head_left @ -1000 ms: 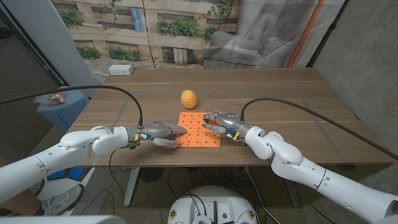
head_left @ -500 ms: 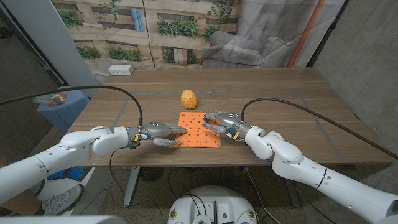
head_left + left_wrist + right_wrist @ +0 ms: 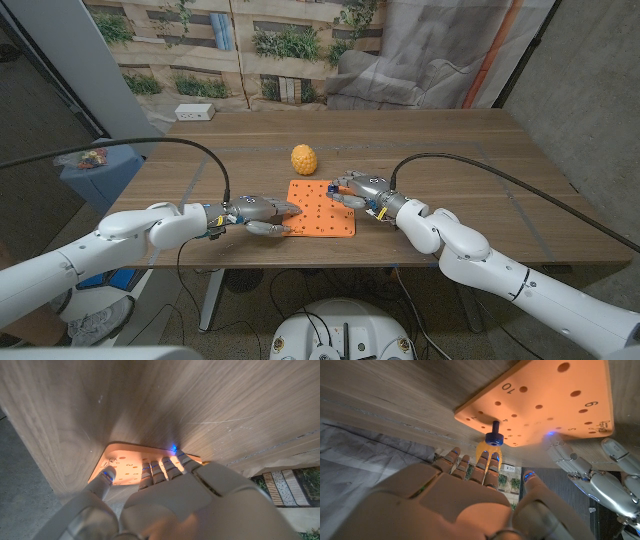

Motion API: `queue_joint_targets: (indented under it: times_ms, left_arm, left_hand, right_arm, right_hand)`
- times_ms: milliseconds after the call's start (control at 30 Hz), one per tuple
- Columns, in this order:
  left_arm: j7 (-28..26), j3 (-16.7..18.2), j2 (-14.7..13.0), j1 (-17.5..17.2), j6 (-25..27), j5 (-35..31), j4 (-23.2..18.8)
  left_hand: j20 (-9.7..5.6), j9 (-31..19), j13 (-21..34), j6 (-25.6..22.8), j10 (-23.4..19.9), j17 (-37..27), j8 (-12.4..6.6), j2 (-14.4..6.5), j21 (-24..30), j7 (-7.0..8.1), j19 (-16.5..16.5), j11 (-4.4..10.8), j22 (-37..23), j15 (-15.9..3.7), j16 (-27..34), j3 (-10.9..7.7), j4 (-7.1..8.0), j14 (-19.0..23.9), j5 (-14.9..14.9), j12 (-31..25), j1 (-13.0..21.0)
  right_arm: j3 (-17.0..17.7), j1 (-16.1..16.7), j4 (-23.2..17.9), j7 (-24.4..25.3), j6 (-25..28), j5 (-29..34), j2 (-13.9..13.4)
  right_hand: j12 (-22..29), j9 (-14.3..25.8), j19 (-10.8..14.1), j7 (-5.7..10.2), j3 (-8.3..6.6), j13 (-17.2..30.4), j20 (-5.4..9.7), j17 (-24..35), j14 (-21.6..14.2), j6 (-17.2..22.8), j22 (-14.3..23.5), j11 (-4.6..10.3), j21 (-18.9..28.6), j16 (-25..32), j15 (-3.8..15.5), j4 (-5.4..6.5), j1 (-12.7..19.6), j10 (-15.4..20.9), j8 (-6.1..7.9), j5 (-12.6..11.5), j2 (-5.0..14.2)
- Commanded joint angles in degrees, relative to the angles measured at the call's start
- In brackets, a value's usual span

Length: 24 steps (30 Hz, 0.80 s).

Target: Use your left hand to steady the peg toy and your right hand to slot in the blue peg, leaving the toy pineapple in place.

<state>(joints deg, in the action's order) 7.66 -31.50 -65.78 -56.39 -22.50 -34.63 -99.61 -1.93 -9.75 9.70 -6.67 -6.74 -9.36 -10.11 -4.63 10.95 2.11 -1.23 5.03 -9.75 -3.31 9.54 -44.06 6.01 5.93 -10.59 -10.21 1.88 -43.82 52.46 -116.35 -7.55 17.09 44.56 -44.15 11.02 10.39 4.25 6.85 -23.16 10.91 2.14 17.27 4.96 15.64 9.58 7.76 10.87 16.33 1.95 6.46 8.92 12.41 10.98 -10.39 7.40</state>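
The orange peg toy (image 3: 322,212) lies flat on the table near its front edge. My left hand (image 3: 260,213) reaches in from the left, its fingers (image 3: 161,467) stretched out and pressing on the board's (image 3: 122,460) left edge. The blue peg (image 3: 494,436) stands upright in a hole of the board (image 3: 560,395) near the number 10. Just behind the peg are the fingertips (image 3: 487,460) of my right hand (image 3: 362,188), spread and holding nothing, over the board's far right part. The yellow toy pineapple (image 3: 304,159) stands just beyond the board.
A white power strip (image 3: 194,113) lies at the table's far left corner. Black cables run from both wrists across the wood. The table's front edge (image 3: 330,264) is close in front of the board. My left hand (image 3: 592,477) shows beside the board in the right wrist view.
My right hand has drawn back a little toward the far right of the board. The left hand, the board and the pineapple have stayed put.
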Motion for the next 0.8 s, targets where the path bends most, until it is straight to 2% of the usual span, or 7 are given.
queue_joint_targets:
  times_ms: [33, 233, 467, 800]
  left_arm:
    - [0.5, 0.2, -0.2, -0.3, 1.2, 0.0, -1.0]
    - [0.6, 0.2, -0.3, -0.4, 1.5, 0.1, -1.2]
    - [0.0, 0.6, -0.6, -0.7, 1.4, 0.3, -1.5]
    - [-3.2, 1.9, -1.2, -2.3, 1.2, 1.0, -1.7]
  left_hand:
    - [-7.44, -0.2, 0.3, -0.5, -2.1, -0.2, -0.38, -4.7, 0.1, -0.15, -0.5, -0.9, -0.1, -1.33, 0.5, -0.05, 0.25, 3.6, 0.0, -0.4, -0.4]
    - [-7.43, -0.2, 0.3, -0.5, -2.1, -0.2, -0.37, -4.7, 0.1, -0.09, -0.5, -0.87, -0.1, -1.28, 0.5, -0.08, 0.29, 3.5, 0.0, -0.4, -0.4]
    - [-7.37, -0.2, 0.3, -0.5, -2.0, -0.2, -0.37, -4.7, 0.1, -0.12, -0.5, -0.77, -0.1, -1.31, 0.5, -0.13, 0.32, 3.4, 0.0, -0.3, -0.4]
    - [-7.52, -0.2, 0.3, -1.3, -2.4, -0.2, -0.68, -4.8, 0.2, 0.1, -0.9, -0.55, -0.1, -1.63, 0.6, -0.28, 0.37, 3.6, 0.0, -0.5, -0.4]
  right_arm:
    - [2.1, 0.2, 0.0, 5.3, -3.4, -3.7, 0.2]
    - [2.9, 0.3, 0.1, 6.5, -4.2, -4.8, 0.2]
    - [5.2, 0.9, 0.7, 8.7, -5.8, -9.8, 0.7]
    - [5.3, 0.2, 1.3, 8.6, -4.5, -10.2, 0.1]
  right_hand:
    - [0.0, 0.1, 1.0, -0.14, -0.34, 0.1, 2.1, -0.1, -0.3, -0.3, 0.1, -0.23, 0.5, 0.2, 2.44, -0.38, 0.4, 0.2, -0.09, 0.1, 2.74]
    - [0.1, 0.1, 1.1, -0.17, -0.46, 0.1, 2.15, -0.1, -0.5, -0.3, 0.1, -0.28, 0.5, 0.3, 2.28, -0.58, 0.4, 0.4, -0.09, 0.1, 2.65]
    - [0.0, 0.1, 1.4, 0.07, -0.5, 0.1, 1.88, -0.2, -0.6, -0.7, 0.1, -0.88, 0.5, 0.3, 2.07, -0.85, 0.4, 0.2, -0.23, 0.1, 2.35]
    - [0.0, 0.1, 2.6, 0.11, -0.52, 0.1, 1.93, -0.4, -1.0, -0.9, 0.0, -1.42, 0.8, 0.4, 1.89, -1.21, 0.1, -0.1, -0.23, 0.2, 2.05]
